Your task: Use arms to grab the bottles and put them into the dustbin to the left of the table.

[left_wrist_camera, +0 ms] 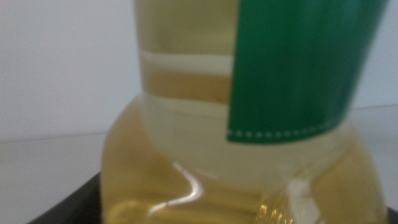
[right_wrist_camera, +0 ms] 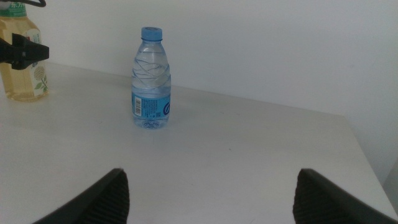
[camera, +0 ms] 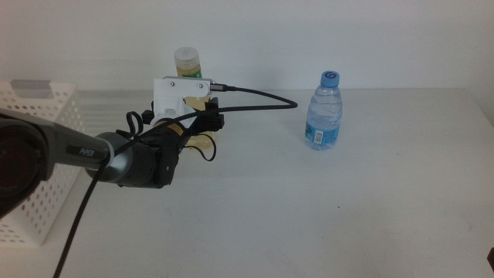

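Two bottles stand upright on the counter: from above we see the left pincer reaching in at the yellow-liquid bottle, whose cap and neck rise behind its white housing, while the water bottle stands well apart to the right. Our left wrist view fills with the yellow bottle's green label; whether those jaws clamp it we cannot tell. Only the right wrist view shows the right pincer, spread wide, short of the water bottle. At far left sits the dustbin.
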{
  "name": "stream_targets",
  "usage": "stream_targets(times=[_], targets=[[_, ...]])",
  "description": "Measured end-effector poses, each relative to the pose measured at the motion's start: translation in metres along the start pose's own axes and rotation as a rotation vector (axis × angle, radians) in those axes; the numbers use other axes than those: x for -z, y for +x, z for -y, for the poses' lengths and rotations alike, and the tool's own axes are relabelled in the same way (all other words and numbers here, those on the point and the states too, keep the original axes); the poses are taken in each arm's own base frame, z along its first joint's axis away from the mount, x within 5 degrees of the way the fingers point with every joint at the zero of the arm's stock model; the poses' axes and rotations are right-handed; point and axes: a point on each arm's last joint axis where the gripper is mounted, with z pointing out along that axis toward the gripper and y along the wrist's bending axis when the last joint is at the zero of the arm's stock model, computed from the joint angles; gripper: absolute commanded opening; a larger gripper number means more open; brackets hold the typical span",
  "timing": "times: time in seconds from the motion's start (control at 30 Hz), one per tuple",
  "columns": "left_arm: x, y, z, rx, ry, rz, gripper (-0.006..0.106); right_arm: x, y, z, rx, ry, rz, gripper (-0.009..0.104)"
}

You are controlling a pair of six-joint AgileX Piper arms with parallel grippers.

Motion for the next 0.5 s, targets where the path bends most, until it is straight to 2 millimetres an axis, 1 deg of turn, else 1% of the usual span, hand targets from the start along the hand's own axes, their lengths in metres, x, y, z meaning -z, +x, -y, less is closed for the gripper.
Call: stream_targets(times=[0.1, 0.2, 0.3, 0.37, 0.4, 0.5], targets=[[-0.003, 0.002, 0.000, 0.000, -0.002, 0.006, 0.068, 0.000, 0.000, 0.000, 0.000, 0.000, 0.000, 0.081], [-0.004, 0.003, 0.000, -0.001, -0.001, 0.006, 0.041, 0.000, 0.000, 0.000, 0.000, 0.000, 0.000, 0.081], [-0.004, 0.002, 0.001, -0.010, 0.004, -0.003, 0.010, 0.000, 0.000, 0.000, 0.000, 0.000, 0.000, 0.081], [-0.003, 0.000, 0.002, -0.036, 0.013, -0.029, -0.003, 0.000, 0.000, 0.000, 0.000, 0.000, 0.000, 0.081], [-0.001, -0.003, 0.002, -0.041, 0.017, -0.040, -0.005, 0.000, 0.000, 0.000, 0.000, 0.000, 0.000, 0.081], [0.004, -0.012, 0.004, -0.047, 0.031, -0.113, -0.005, 0.000, 0.000, 0.000, 0.000, 0.000, 0.000, 0.081]])
